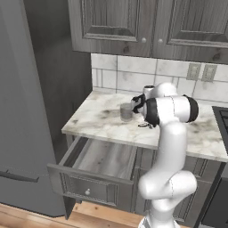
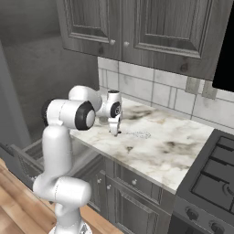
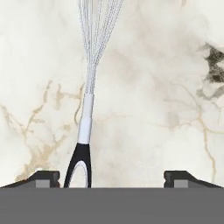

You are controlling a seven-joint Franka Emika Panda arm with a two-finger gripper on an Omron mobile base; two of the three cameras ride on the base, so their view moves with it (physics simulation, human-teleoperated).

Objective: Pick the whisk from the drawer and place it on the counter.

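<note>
The white arm [image 2: 57,151] rises from its base, elbow bent high, forearm reaching forward. Its gripper [image 2: 114,131] points straight down, jaws spread wide apart, holding nothing.

The white marble-look counter [image 1: 93,118] with grey-brown veining carries a slender whisk [image 3: 89,96] with a silver wire head and dark looped handle, lying flat directly beneath the claw. A short grey cup [image 1: 126,112] stands just beside the claw.

Whisk [image 3: 91,74] on counter [image 3: 153,109], under claw [image 3: 112,177].
</note>
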